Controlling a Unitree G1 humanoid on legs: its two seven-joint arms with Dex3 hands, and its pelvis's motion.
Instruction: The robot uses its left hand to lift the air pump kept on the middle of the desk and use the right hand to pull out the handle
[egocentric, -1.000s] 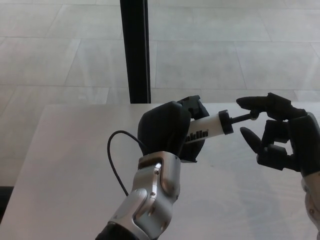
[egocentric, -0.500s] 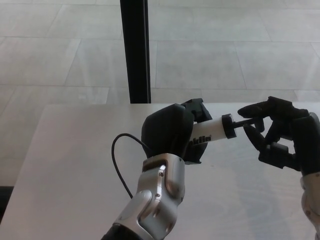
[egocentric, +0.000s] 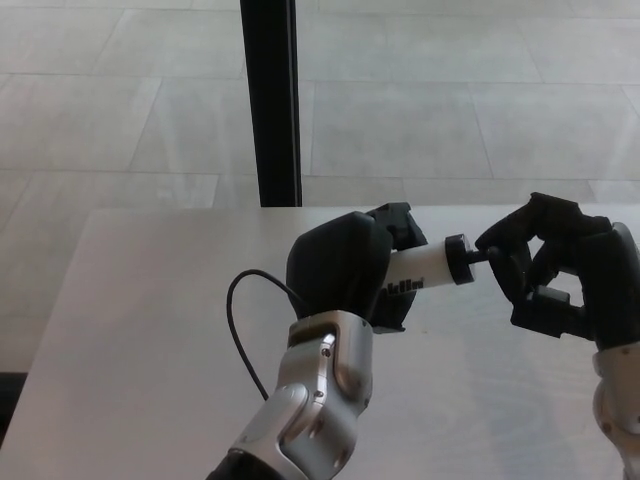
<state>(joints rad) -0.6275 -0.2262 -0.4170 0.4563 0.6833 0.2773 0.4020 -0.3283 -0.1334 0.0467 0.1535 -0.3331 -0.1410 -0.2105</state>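
My left hand (egocentric: 345, 265) is shut on the white barrel of the air pump (egocentric: 420, 270), holding it above the desk (egocentric: 140, 330) with its black end cap pointing right. A thin black cable (egocentric: 243, 320) loops down from the hand on the left of my wrist. My right hand (egocentric: 545, 265) is at the pump's right end, its fingers pinched on the short black handle rod (egocentric: 478, 256) just past the cap. Only a little of the rod shows between cap and fingers.
A black vertical post (egocentric: 272, 100) stands behind the desk's far edge. Grey tiled floor (egocentric: 450, 100) lies beyond. The pale desk top runs across the whole lower picture.
My right hand has closed in on the handle rod, going from spread fingers to a pinch. The left hand and pump have shifted slightly right and down.
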